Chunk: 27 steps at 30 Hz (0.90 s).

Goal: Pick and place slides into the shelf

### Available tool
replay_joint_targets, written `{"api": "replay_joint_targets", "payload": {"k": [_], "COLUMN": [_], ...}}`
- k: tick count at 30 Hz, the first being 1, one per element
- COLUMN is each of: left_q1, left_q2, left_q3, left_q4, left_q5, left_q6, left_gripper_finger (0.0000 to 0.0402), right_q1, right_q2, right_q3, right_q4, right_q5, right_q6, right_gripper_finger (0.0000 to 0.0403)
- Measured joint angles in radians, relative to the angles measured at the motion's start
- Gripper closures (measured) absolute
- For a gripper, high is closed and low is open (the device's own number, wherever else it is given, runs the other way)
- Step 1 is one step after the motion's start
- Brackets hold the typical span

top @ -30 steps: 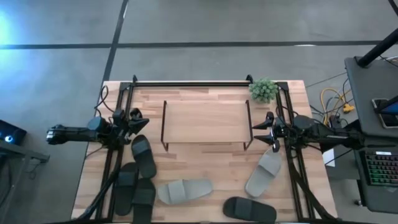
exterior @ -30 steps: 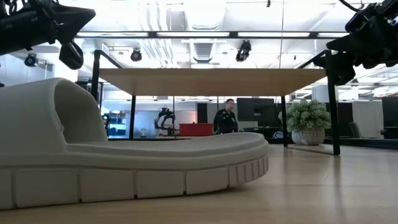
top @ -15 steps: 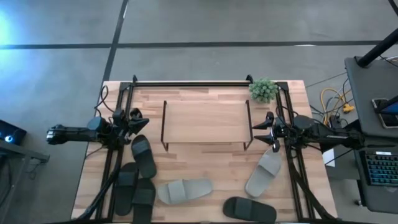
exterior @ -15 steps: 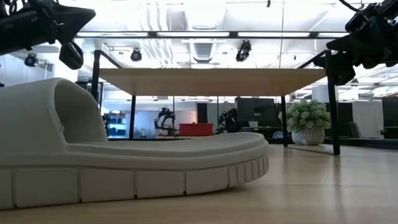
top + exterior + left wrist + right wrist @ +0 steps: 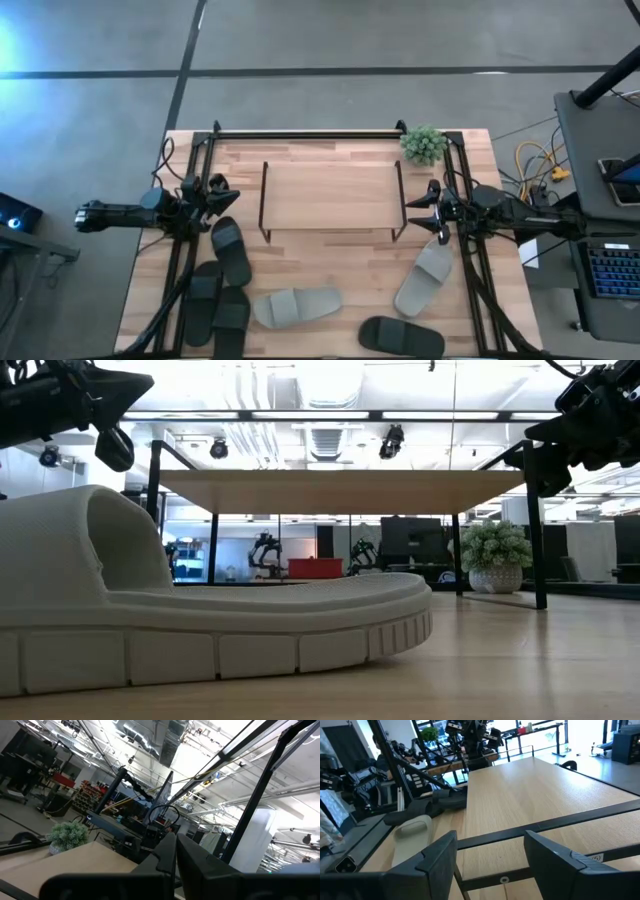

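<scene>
The shelf (image 5: 330, 195) stands on its black wire legs in the middle of the table, its wooden top board bare. Three black slides (image 5: 232, 250) lie close together near the left edge, and a fourth (image 5: 400, 337) lies at the near edge. One grey slide (image 5: 297, 306) lies flat in front of the shelf and fills the low view (image 5: 200, 610). The other grey slide (image 5: 425, 277) lies on the right. My left gripper (image 5: 222, 192) hovers shut off the shelf's left end. My right gripper (image 5: 432, 210) hovers open off its right end, facing the top board (image 5: 535, 795).
A small potted plant (image 5: 424, 145) stands at the far right corner of the table. Black frame rails (image 5: 300, 133) run along the far edge and down both sides. Bare wood lies between the shelf and the slides.
</scene>
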Motion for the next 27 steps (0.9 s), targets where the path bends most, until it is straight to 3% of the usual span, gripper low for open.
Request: {"api": "replay_joint_targets", "payload": {"k": [14, 17, 27], "left_q1": [0.0, -0.001, -0.001], "left_q2": [0.0, 0.0, 0.0], "left_q3": [0.0, 0.0, 0.0], "left_q4": [0.0, 0.0, 0.0], "left_q5": [0.0, 0.0, 0.0], "left_q6": [0.0, 0.0, 0.0], "left_gripper_finger": [0.0402, 0.0402, 0.0402], "right_q1": [0.0, 0.0, 0.0], "right_q2": [0.0, 0.0, 0.003], "right_q3": [0.0, 0.0, 0.0], "right_q4": [0.0, 0.012, 0.098], "right_q5": [0.0, 0.067, 0.128], "right_q6": [0.0, 0.024, 0.637], "right_gripper_finger": [0.0181, 0.0181, 0.0181]}}
